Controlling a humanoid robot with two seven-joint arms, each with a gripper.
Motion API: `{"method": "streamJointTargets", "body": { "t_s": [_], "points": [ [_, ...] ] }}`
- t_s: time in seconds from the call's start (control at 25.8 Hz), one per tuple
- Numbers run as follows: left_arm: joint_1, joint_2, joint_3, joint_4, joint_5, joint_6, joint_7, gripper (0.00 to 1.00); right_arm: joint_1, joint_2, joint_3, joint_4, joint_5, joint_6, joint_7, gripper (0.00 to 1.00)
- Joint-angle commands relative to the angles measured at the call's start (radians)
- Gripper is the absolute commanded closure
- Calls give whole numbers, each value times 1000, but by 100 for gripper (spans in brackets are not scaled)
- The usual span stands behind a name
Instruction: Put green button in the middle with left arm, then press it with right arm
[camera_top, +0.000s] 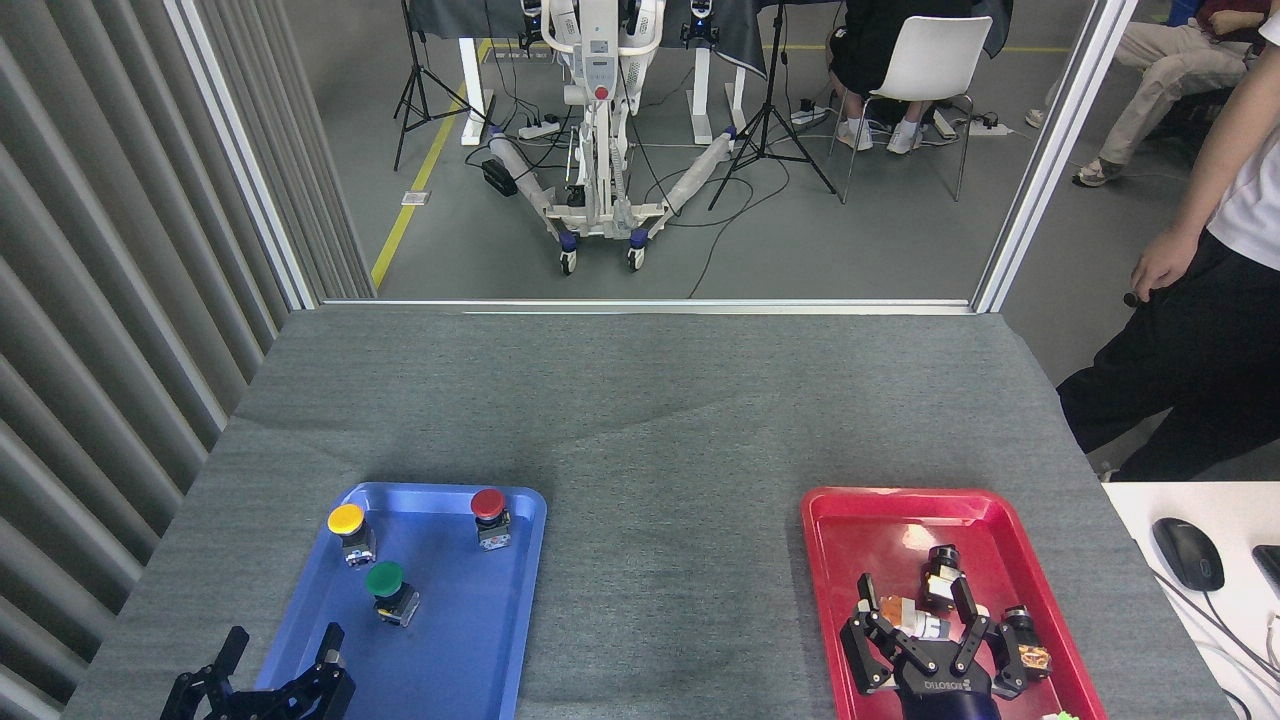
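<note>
The green button (387, 584) stands upright in the blue tray (470, 640), near its middle left. My left gripper (283, 650) pokes up from the bottom edge over the tray's near left corner, below and left of the button, its fingers spread open and empty. My right gripper (925, 625) hovers over the red tray (830, 540) with its fingers spread open, holding nothing. The middle (670, 600) is the bare grey fabric between the two trays.
A yellow button (349, 527) and a red button (489, 511) also stand in the blue tray. Small dark parts (940, 585) lie in the red tray under my right gripper. A person (1200, 300) stands at the table's right edge.
</note>
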Motion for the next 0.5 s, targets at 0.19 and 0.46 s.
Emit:
{"method": "streamJointTargets", "body": {
  "t_s": [0.19,0.46],
  "points": [
    [-16,1,0,9,21,-24,-11,0,0,2,0,-1,0,0,-1,0],
    [-24,0,1,2,18,-35,0,0,0,2,0,-1,0,0,0,0]
  ]
}}
